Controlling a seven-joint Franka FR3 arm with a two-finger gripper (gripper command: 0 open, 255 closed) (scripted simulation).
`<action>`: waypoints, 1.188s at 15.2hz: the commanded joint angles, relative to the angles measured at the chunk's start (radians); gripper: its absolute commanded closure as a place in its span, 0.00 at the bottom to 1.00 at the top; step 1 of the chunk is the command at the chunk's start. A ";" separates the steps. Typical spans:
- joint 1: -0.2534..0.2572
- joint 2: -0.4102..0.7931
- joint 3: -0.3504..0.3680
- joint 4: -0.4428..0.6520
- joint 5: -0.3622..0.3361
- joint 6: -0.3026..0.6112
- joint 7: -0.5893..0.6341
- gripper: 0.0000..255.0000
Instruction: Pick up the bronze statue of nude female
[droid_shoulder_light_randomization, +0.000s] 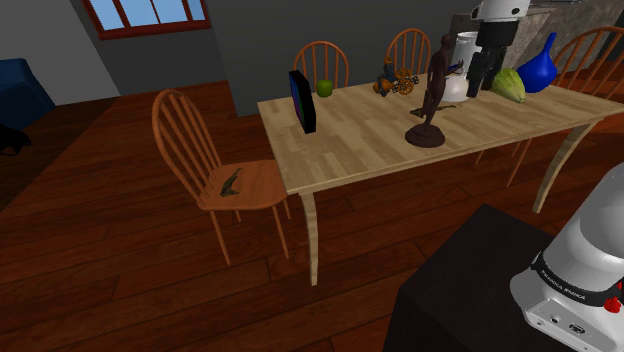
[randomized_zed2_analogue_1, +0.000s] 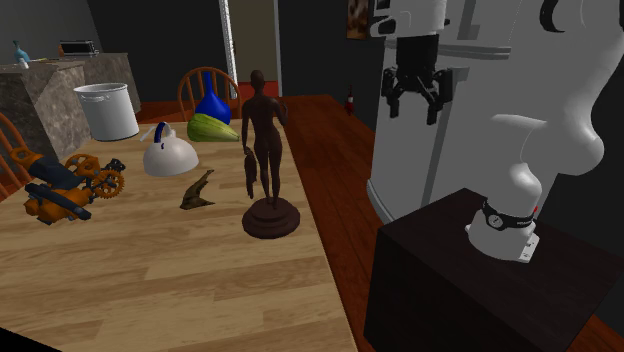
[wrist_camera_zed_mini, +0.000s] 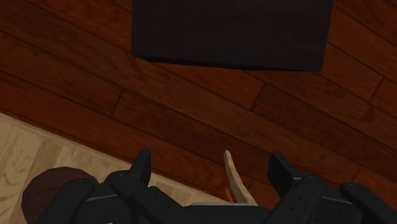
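Note:
The dark brown statue of a standing nude woman (droid_shoulder_light_randomization: 434, 90) stands upright on a round base near the wooden table's (droid_shoulder_light_randomization: 370, 150) front edge. In the second exterior view the statue (randomized_zed2_analogue_1: 266, 150) is mid-table by the edge nearest the stand. My gripper (randomized_zed2_analogue_1: 413, 108) hangs open and empty, high above the floor between table and stand, off to the statue's side. In the shoulder view the gripper (droid_shoulder_light_randomization: 478, 88) appears beyond the statue. In the wrist view the fingers (wrist_camera_zed_mini: 141, 167) stand wide apart, with the statue's round base (wrist_camera_zed_mini: 46, 191) just outside one finger.
On the table are a black slab (droid_shoulder_light_randomization: 303, 100), a green apple (droid_shoulder_light_randomization: 325, 88), an orange wheeled toy (randomized_zed2_analogue_1: 65, 185), a white kettle (randomized_zed2_analogue_1: 168, 155), a white pot (randomized_zed2_analogue_1: 107, 110), a blue vase (randomized_zed2_analogue_1: 212, 105) and a small dark figurine (randomized_zed2_analogue_1: 198, 190). Wooden chairs (droid_shoulder_light_randomization: 215, 165) ring it. The black stand (wrist_camera_zed_mini: 232, 32) lies below.

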 joint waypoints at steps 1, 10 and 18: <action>0.001 0.060 -0.036 0.050 0.004 0.030 -0.040 0.00; 0.004 0.341 -0.202 0.317 0.103 0.107 -0.247 0.00; -0.052 0.662 -0.323 0.659 0.325 0.071 -0.456 0.00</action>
